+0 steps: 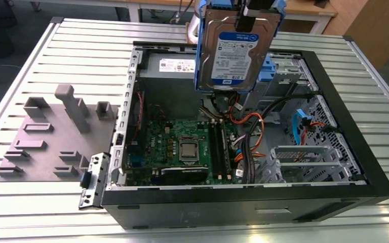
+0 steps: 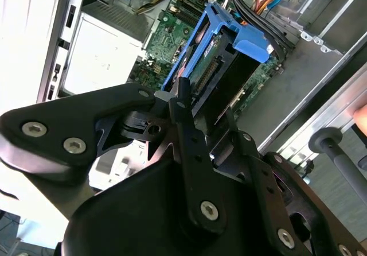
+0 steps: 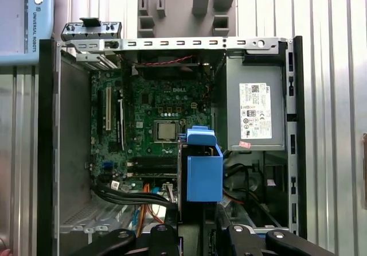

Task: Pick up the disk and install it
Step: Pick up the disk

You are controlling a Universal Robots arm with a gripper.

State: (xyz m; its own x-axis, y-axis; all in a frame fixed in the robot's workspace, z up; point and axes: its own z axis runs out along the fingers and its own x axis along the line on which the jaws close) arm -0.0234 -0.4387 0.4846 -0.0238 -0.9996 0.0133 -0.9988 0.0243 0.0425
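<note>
Disk [image 1: 235, 55] of smooth silver metal and blue plastic; ribbed metal table [image 1: 360, 76].

The disk [image 1: 237, 50] is silver with a blue-and-white label in a blue carrier, the motherboard [image 1: 181, 147] green, the computer case [image 1: 248, 210] black, the power supply [image 3: 255, 109] grey with a white sticker, the ribbed counter [image 1: 39, 223] silvery.

Blue-and-white label [image 1: 238, 61] on disk [image 1: 222, 28], above computer case [image 1: 215, 210]. White sticker [image 3: 255, 111] on power supply [image 3: 235, 72] inside case. Fine print on both unreadable.
</note>
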